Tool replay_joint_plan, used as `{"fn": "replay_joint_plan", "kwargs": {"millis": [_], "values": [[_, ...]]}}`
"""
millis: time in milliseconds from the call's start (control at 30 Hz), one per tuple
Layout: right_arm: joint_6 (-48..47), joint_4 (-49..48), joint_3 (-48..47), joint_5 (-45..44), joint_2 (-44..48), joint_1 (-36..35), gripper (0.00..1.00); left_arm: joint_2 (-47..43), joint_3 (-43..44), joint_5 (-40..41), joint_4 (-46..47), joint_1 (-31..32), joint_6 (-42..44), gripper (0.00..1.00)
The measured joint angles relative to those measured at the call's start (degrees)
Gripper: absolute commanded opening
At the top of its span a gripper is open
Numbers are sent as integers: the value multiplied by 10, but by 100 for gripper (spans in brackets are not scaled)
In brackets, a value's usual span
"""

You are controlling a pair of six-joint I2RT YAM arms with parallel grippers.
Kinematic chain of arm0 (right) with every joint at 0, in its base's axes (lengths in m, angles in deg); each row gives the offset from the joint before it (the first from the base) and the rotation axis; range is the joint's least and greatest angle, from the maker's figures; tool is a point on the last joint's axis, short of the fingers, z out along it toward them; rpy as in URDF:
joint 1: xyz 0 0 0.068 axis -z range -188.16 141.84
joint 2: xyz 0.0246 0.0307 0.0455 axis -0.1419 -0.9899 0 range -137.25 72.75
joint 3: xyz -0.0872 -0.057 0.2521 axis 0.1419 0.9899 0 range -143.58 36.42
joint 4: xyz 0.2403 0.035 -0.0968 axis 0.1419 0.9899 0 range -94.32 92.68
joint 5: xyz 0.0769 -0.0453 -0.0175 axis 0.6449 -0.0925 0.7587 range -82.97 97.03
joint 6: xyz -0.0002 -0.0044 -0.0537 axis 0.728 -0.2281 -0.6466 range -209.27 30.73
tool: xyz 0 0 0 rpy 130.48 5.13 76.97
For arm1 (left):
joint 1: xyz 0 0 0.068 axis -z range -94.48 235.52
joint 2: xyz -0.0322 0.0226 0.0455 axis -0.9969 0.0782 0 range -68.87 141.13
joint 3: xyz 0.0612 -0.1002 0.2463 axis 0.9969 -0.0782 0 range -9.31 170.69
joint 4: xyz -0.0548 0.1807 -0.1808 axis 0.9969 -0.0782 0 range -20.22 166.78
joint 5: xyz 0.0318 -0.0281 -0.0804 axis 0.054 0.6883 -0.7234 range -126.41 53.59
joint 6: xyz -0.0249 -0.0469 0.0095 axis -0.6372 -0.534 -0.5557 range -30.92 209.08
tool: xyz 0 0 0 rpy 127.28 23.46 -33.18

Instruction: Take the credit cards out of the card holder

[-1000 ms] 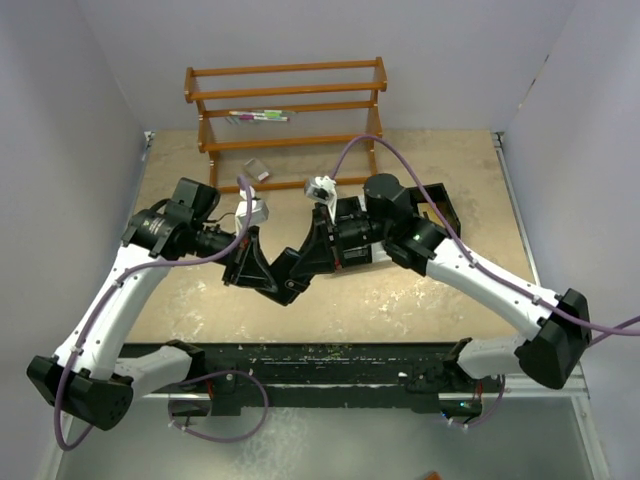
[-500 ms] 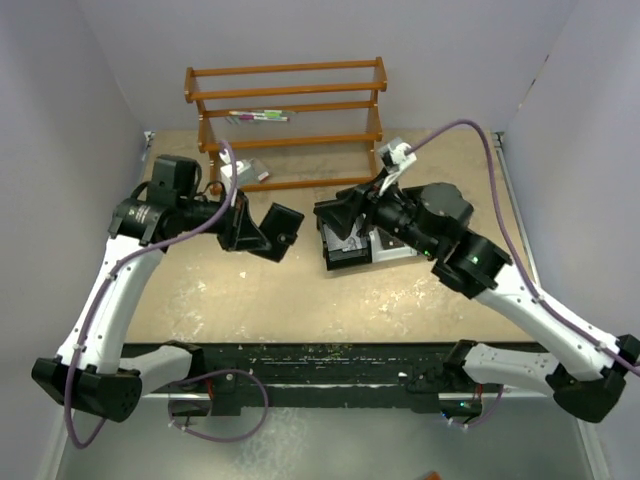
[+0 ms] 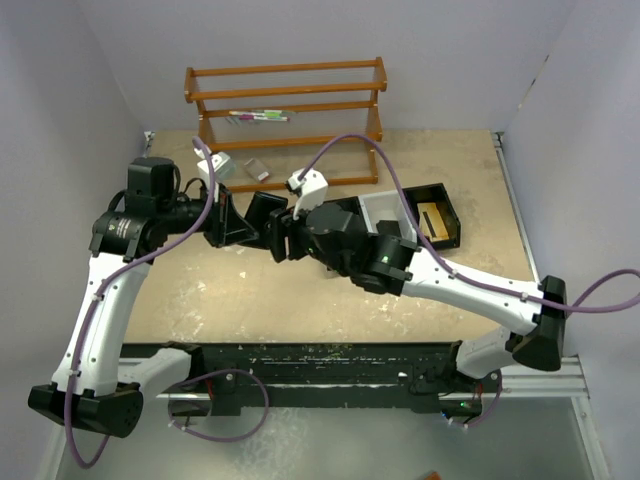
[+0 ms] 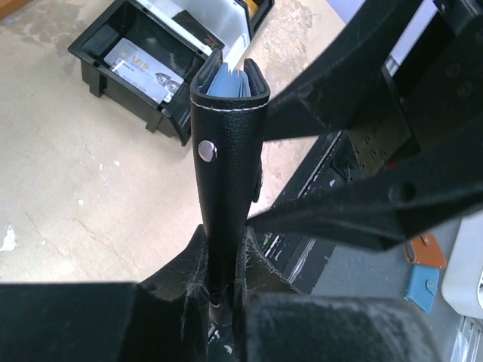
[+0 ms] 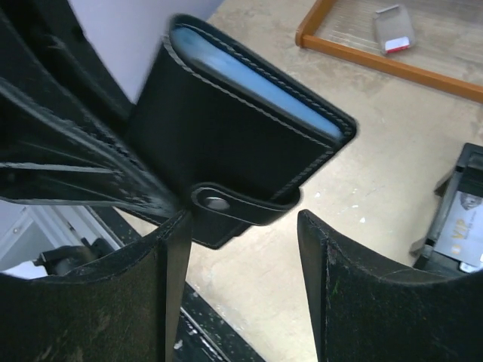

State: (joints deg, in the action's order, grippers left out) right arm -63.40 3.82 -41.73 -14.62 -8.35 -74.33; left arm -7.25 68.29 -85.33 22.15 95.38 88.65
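Observation:
The card holder (image 3: pixel 263 213) is a black folded wallet with a metal snap, held above the table. My left gripper (image 3: pixel 240 226) is shut on its lower edge. In the left wrist view the card holder (image 4: pixel 226 166) stands edge-on, with blue-grey lining at its top. My right gripper (image 3: pixel 286 237) is open right next to it. In the right wrist view (image 5: pixel 241 279) the card holder (image 5: pixel 234 128) hangs just beyond the fingers (image 5: pixel 162 286), its snap tab by the left one. No credit cards stick out of it. An orange-tan card (image 3: pixel 432 218) lies in the tray.
A black-and-white three-compartment tray (image 3: pixel 452 208) stands right of centre, partly under my right arm; a pale card marked VIP (image 4: pixel 139 66) lies in one compartment. A wooden rack (image 3: pixel 285 105) stands at the back, with a small grey-white block (image 3: pixel 257 169) at its foot.
My right arm swung left from above the tray to the card holder. My left gripper moved the card holder slightly back and left, still shut on it.

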Motion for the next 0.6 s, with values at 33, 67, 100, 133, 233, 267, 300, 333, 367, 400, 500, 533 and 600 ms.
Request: {"fn": "replay_joint_plan", "kwargs": {"millis": [33, 67, 100, 133, 233, 267, 300, 333, 367, 400, 500, 533, 600], "values": [[3, 3, -10, -4, -10, -6, 62, -3, -1, 5, 1, 0, 0, 0], [7, 4, -19, -10, -18, -12, 62, -5, -3, 8, 2, 0, 0, 0], [9, 11, -27, -21, -23, -18, 62, -5, -4, 13, 1, -1, 0, 0], [15, 10, -28, -21, -23, -21, 63, -5, -6, 16, 3, -2, 0, 0], [31, 7, -33, -28, -24, -28, 63, -5, -10, 19, 3, -1, 1, 0], [37, 5, -34, -30, -24, -29, 63, -6, -12, 19, 3, -1, 1, 0], [42, 4, -35, -30, -24, -30, 62, -6, -15, 19, 5, -1, 1, 0], [47, 2, -36, -30, -24, -30, 61, -7, -17, 19, 5, -1, 1, 0], [52, 2, -37, -30, -24, -30, 60, -7, -19, 17, 6, -1, 1, 0], [57, 2, -40, -31, -25, -30, 59, -8, -21, 16, 6, -1, 1, 0], [74, 9, -65, -42, -35, -30, 54, -10, -24, 12, 6, -1, 2, 0], [78, 13, -73, -47, -38, -30, 53, -10, -24, 11, 7, -1, 2, 0], [87, 22, -89, -63, -45, -30, 51, -12, -25, 6, 8, -1, 2, 0]]}}
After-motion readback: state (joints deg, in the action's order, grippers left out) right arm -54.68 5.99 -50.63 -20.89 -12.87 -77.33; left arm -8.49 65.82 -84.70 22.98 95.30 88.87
